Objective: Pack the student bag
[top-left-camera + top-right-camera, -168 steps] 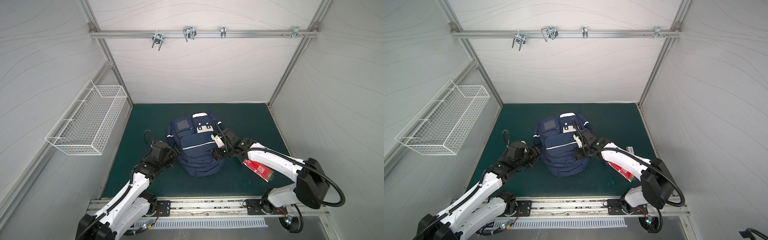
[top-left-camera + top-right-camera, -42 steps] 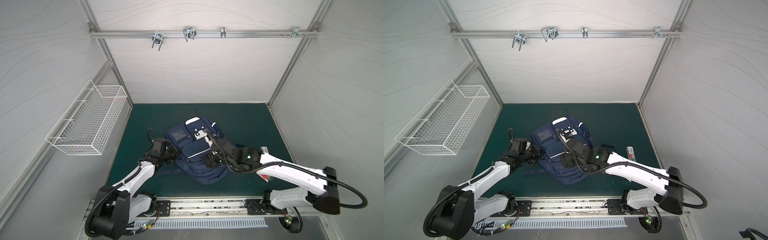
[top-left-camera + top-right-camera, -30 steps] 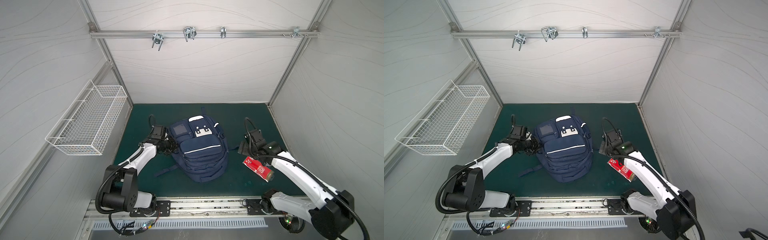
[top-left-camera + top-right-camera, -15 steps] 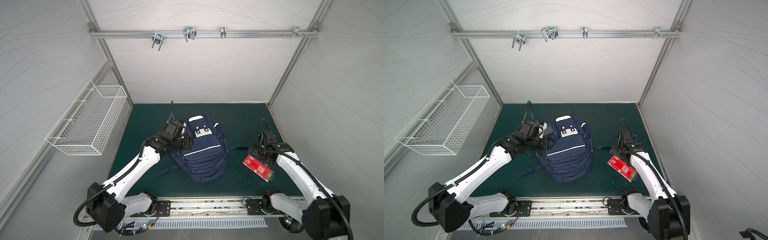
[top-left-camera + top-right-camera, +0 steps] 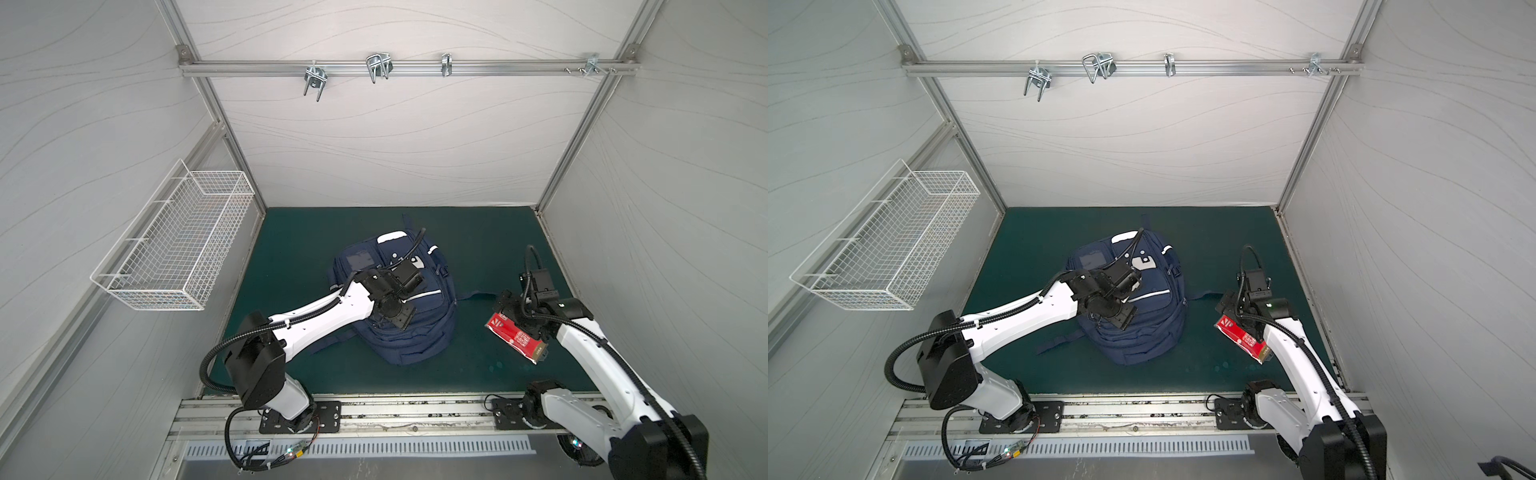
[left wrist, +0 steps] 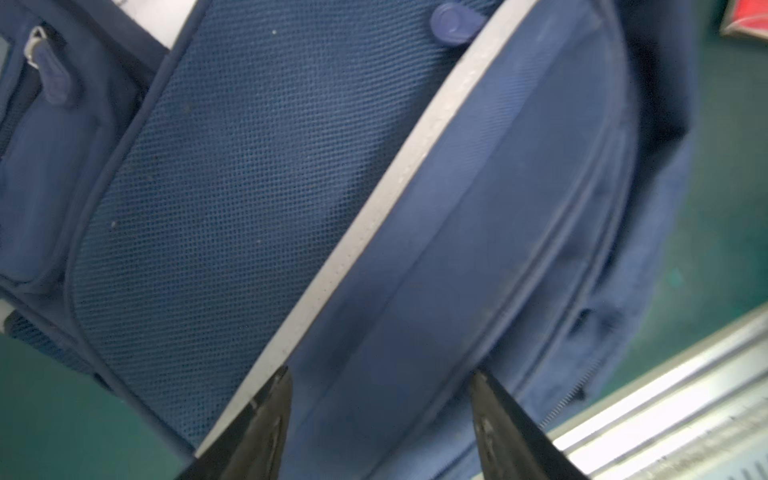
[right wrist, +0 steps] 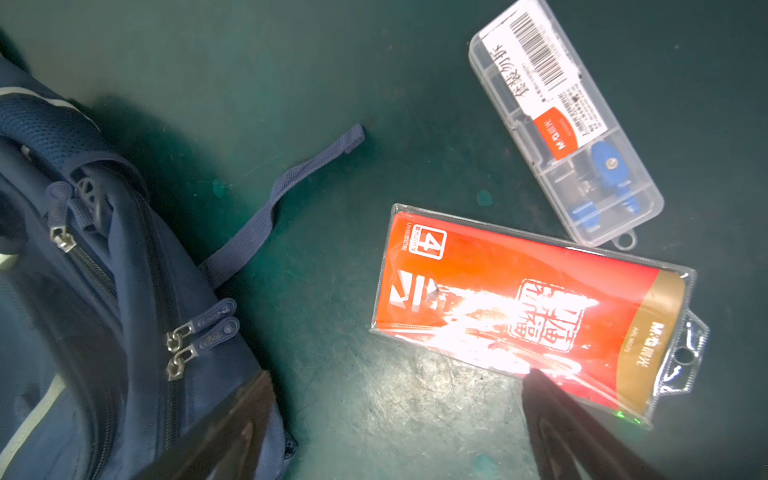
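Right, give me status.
Left gripper open over student bag. Right gripper open beside red pack. Bag flat on mat. Loose strap lies between them.

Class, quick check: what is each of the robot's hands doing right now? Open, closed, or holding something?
Left hand: open, empty, above the student bag.
Right hand: open, empty, near the red pack.

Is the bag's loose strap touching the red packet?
Apart. The right wrist view shows bare green mat between the strap and the red packet.
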